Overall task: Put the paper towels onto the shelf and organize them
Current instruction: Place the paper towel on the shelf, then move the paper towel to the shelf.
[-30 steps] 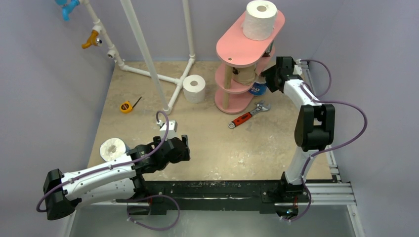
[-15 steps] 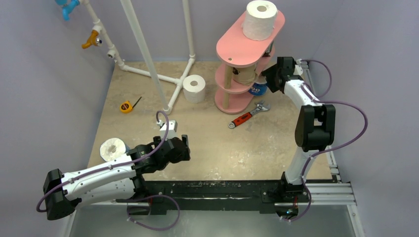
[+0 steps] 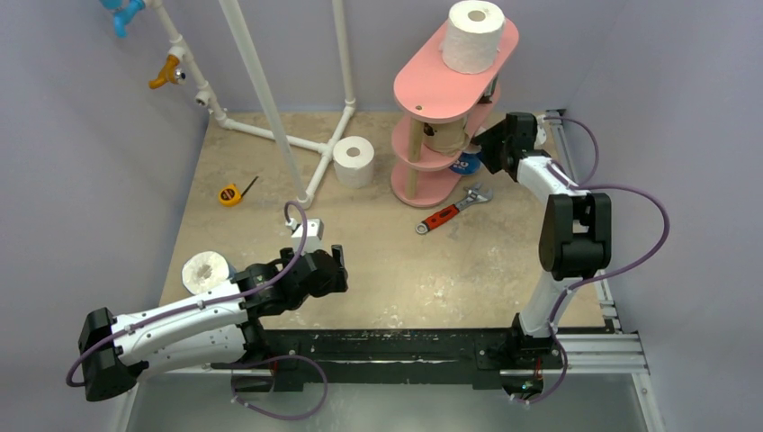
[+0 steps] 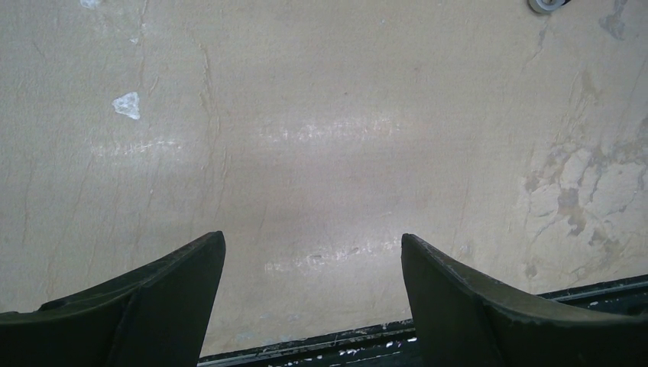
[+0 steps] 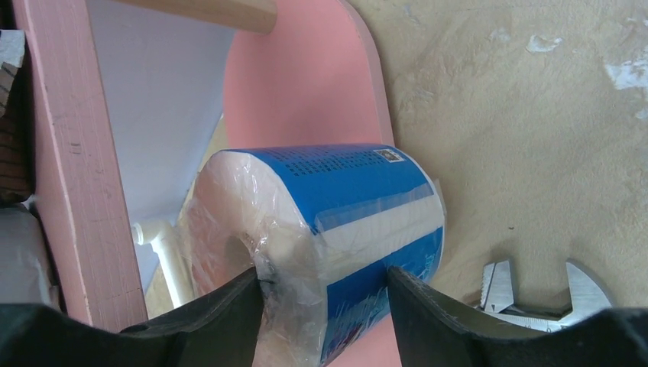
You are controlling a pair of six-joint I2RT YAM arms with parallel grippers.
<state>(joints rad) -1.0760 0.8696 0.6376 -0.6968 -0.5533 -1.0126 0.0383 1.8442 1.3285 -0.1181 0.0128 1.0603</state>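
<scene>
Five paper towels (image 3: 472, 36), one shelf (image 3: 423, 85) — right gripper (image 5: 325, 279) straddles the blue-wrapped roll (image 5: 344, 222) at the table's (image 3: 387, 270) 2 o'clock, nudged shelfward since; left gripper (image 4: 313, 245) gapes wide, empty.

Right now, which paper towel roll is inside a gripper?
The blue-wrapped roll, between the still-open fingers of the right gripper at the pink shelf; the white rolls stand untouched.

Top external: high behind my bases, looking down over the whole table (image 3: 387, 261).
Left wrist: close above bare tabletop, facing down between my left fingers (image 4: 153, 306).
Right wrist: between my right fingers (image 5: 474, 329), very near the blue-wrapped roll (image 5: 351, 222), facing the pink shelf (image 5: 306, 84).
Shared with top view: roll, shelf, wrench (image 5: 500, 287).
</scene>
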